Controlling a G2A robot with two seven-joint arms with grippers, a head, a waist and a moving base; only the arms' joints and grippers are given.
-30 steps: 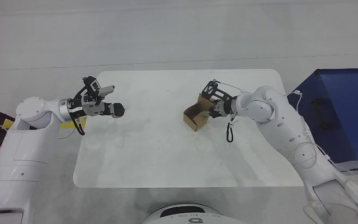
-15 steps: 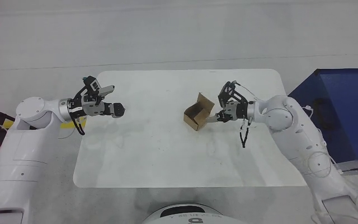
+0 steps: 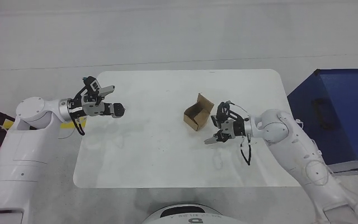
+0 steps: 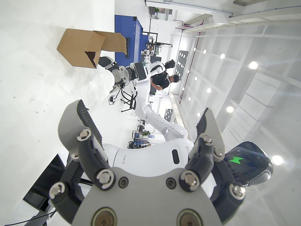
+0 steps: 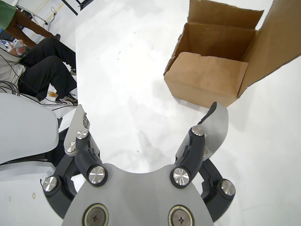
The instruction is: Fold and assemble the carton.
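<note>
A small brown carton stands on the white table right of centre, its opening uncovered and one long flap raised. My right gripper hovers just in front of it, open, touching nothing. In the right wrist view the carton lies a short way beyond the right gripper, and the raised flap rises at the carton's side. My left gripper is far off over the table's left edge, open and empty. From the left wrist view, the left gripper faces the distant carton.
A blue bin stands off the table's right side. Bare tabletop lies between the two arms and along the front edge. A seated person's legs show beyond the table's front edge in the right wrist view.
My right gripper has left the carton's flap and drawn back toward the table's front, clear of the carton. The carton stays in place. The left arm has not moved.
</note>
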